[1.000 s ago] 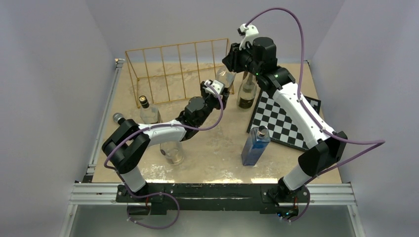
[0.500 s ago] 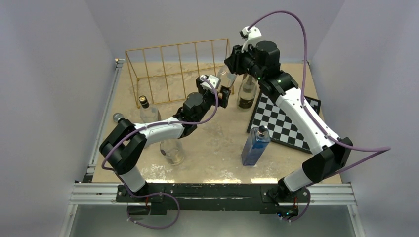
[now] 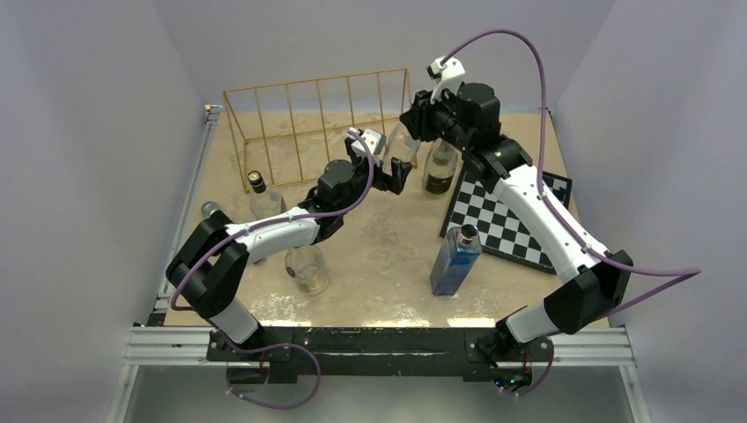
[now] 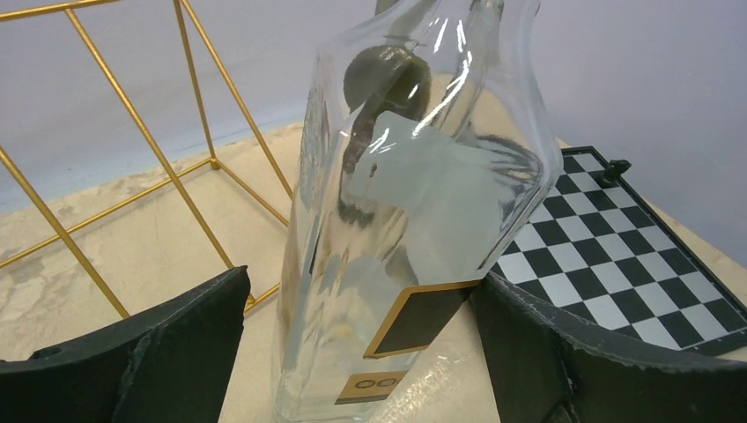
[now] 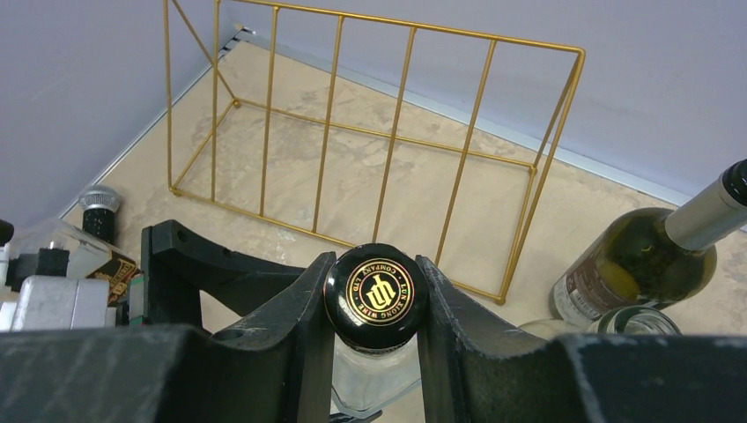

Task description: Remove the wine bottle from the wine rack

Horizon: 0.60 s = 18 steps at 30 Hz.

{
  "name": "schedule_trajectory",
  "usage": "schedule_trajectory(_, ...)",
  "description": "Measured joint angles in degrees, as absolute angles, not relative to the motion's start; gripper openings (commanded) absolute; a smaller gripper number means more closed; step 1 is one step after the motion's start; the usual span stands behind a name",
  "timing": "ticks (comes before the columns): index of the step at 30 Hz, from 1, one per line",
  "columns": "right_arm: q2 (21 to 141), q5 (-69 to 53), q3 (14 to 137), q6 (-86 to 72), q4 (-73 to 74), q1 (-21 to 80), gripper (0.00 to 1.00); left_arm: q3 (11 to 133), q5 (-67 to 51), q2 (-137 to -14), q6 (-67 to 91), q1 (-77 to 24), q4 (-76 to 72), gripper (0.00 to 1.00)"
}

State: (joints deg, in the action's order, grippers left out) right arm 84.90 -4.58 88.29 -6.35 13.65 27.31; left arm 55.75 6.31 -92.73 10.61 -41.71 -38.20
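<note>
From above, the rack [image 3: 317, 81] stands in the upper middle of the frame, and the bottle [image 3: 403, 141] is held tilted in the air just off its right end, outside the wires. My right gripper [image 3: 414, 119] sits over the bottle's top, and my left gripper [image 3: 392, 172] reaches to its lower body from the lower left. In my left wrist view the clear bottle [image 4: 414, 203] fills the centre, between the spread fingers [image 4: 167, 344] of my left gripper [image 4: 361, 352]. The left finger stands apart from the glass, and the right one is close against it. The rack [image 4: 147, 132] is at the upper left and a checkerboard [image 4: 617, 264] at the right. In my right wrist view my right gripper [image 5: 376, 304] pinches the black cap [image 5: 376, 297] at bottom centre, with the rack [image 5: 405, 26] above it.
</note>
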Motion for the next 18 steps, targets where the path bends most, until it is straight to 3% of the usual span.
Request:
schedule_trajectory(10,80.44,-4.60,82.41,-4.97,10.92,26.85,0.00,55.70,-2.20,-90.48,11.79,-40.14,-36.69,0.99)
schedule_trajectory(18,80.44,-3.07,80.68,-3.01,17.15,24.97,0.00,55.44,-6.09,-87.50,8.91,-38.17,-39.75,0.99)
